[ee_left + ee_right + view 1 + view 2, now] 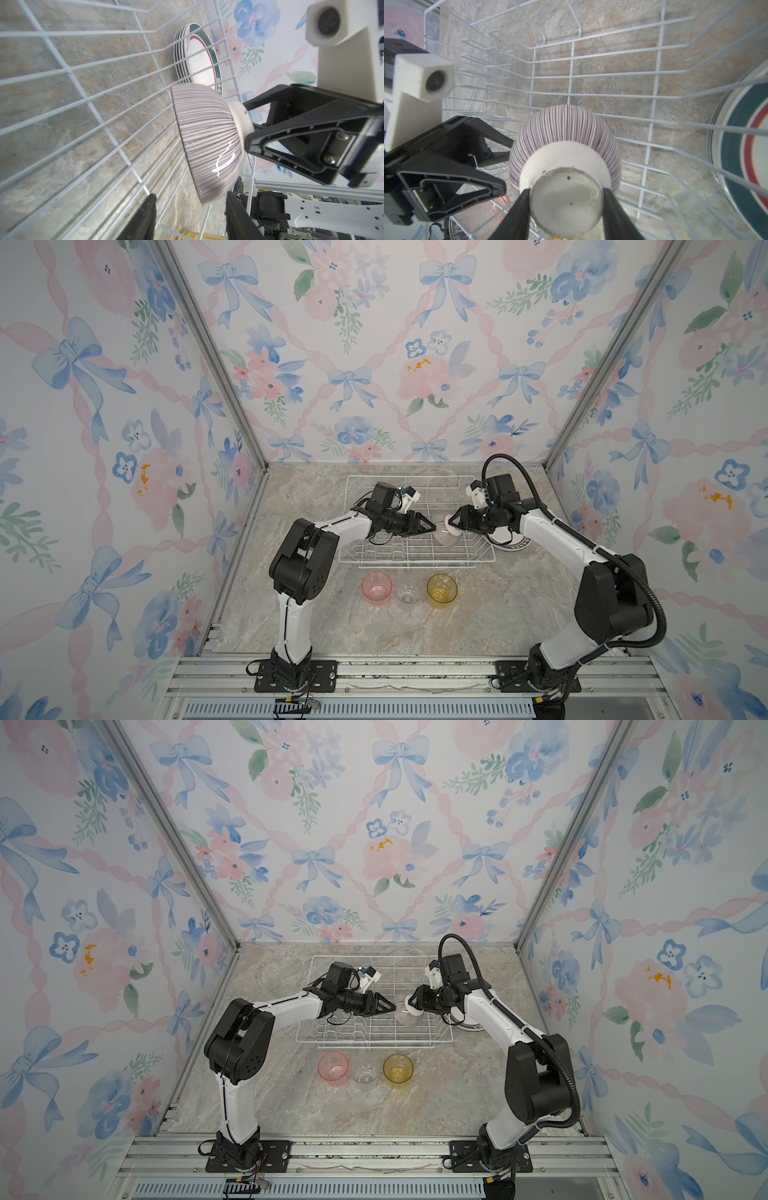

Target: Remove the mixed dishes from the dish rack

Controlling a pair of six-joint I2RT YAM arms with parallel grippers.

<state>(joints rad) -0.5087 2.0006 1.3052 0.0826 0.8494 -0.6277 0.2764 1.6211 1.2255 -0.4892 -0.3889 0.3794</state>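
Right gripper (pixel 564 192) is clamped on the white foot of the purple-striped bowl (pixel 564 128), which sits tipped on its side over the dish rack's (pixel 415 562) right end. Left gripper (pixel 190 195) has its jaws apart, either side of the rim.

A white wire dish rack (pixel 374 1032) stands toward the 12 o'clock end of the marble-patterned bench (pixel 291 1102). In its 3 o'clock half a striped bowl (pixel 401 1017) is tipped on its side, its white foot turned toward 3 o'clock. The right end effector (pixel 412 1006), reaching in from 3 o'clock, is clamped on that foot. The left end effector (pixel 392 1007) reaches in from 9 o'clock with its tips right at the bowl; contact cannot be told. Just outside the rack at 3 o'clock lies a dark-rimmed plate (pixel 471 1027), mostly hidden under the right arm. At 6 o'clock of the rack three tumblers stand in a close row: pink tumbler (pixel 333 1068), clear tumbler (pixel 365 1072), yellow tumbler (pixel 398 1070).
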